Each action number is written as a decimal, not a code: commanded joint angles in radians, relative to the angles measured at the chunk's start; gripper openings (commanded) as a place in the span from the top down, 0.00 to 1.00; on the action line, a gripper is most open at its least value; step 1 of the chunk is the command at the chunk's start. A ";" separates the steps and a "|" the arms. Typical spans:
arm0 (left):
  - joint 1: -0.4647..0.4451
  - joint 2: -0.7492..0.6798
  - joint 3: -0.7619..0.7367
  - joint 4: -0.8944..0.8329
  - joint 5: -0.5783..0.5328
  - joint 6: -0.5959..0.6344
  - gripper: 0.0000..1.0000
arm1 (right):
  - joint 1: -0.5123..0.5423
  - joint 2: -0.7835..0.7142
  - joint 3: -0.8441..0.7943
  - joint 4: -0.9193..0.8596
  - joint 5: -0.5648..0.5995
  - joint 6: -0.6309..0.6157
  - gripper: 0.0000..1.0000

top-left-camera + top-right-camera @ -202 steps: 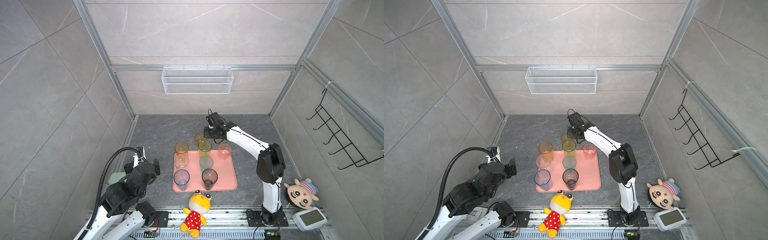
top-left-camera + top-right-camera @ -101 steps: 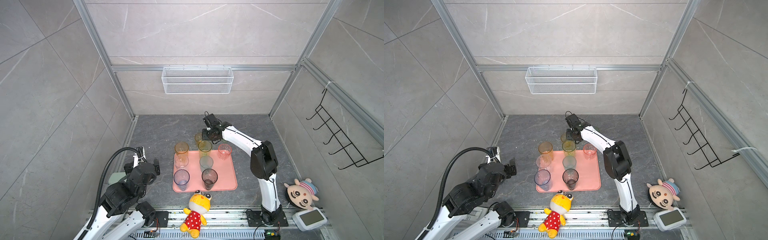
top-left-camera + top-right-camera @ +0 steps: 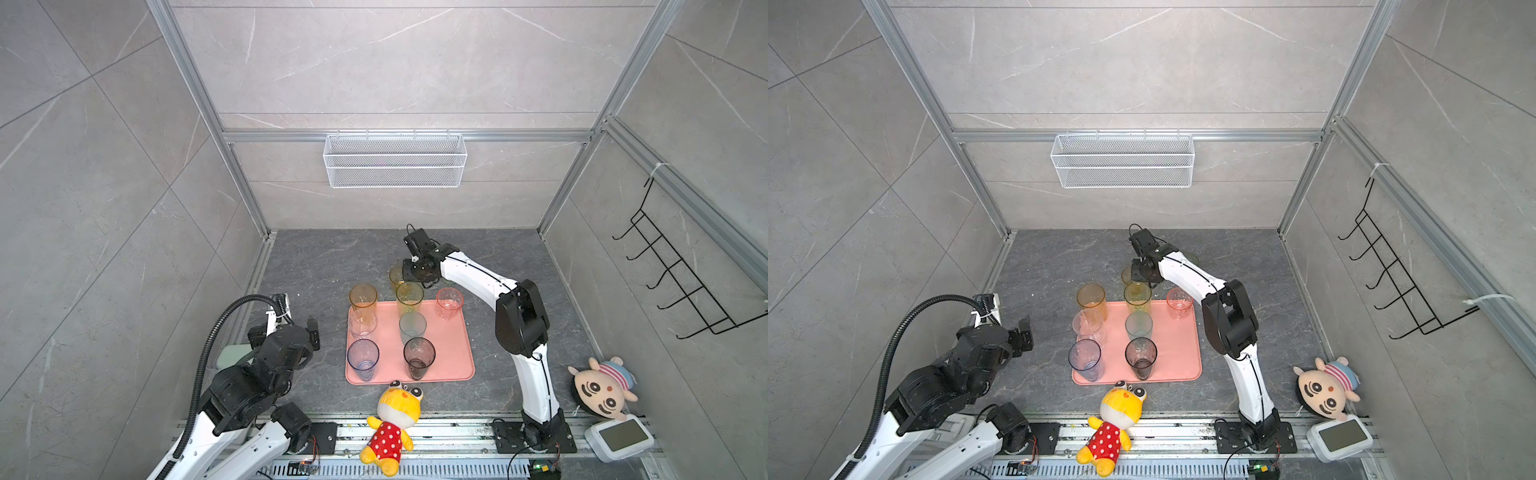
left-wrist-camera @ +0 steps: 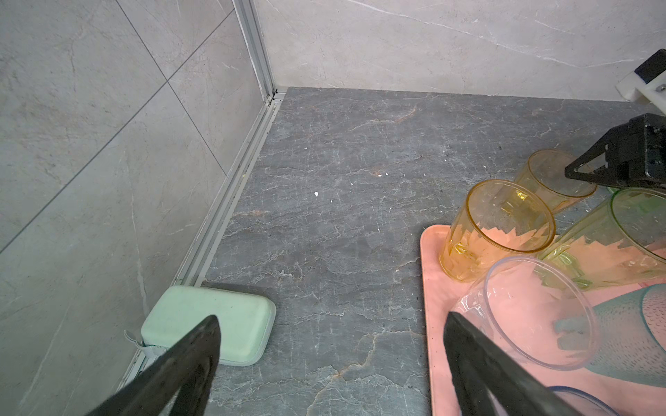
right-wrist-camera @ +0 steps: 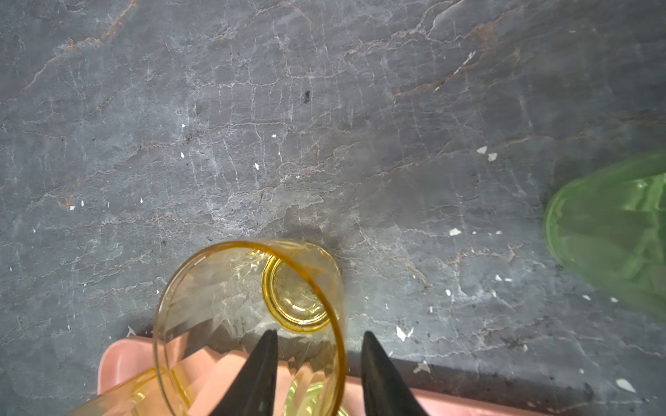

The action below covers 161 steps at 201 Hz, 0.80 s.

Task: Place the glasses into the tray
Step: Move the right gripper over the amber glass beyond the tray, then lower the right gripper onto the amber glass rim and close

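The right gripper is seen with its fingers apart, astride the rim of a short amber tumbler that stands on the floor just beside the tray. Whether either finger touches the wall cannot be made out, and in both top views this tumbler is largely covered by the gripper. A green tumbler is blurred and cut off at the wrist picture's edge, seven other tumblers are stood on the tray, and the left gripper is held spread wide, with nothing between its fingers.
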 commanded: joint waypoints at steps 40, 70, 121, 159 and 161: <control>-0.006 -0.007 0.001 0.007 -0.001 -0.023 0.04 | 0.007 0.035 0.035 -0.031 -0.009 0.008 0.70; -0.007 -0.007 0.002 0.008 -0.001 -0.024 0.04 | 0.005 0.037 0.038 -0.030 -0.009 0.005 0.75; -0.008 -0.007 0.001 0.006 -0.001 -0.026 0.04 | 0.006 0.028 0.038 -0.030 0.002 -0.003 0.85; -0.009 -0.007 0.001 0.006 -0.003 -0.025 0.04 | 0.003 0.012 0.042 -0.030 0.026 -0.010 0.90; -0.009 -0.007 0.000 0.005 -0.003 -0.026 0.03 | 0.003 0.011 0.043 -0.031 0.027 -0.010 0.90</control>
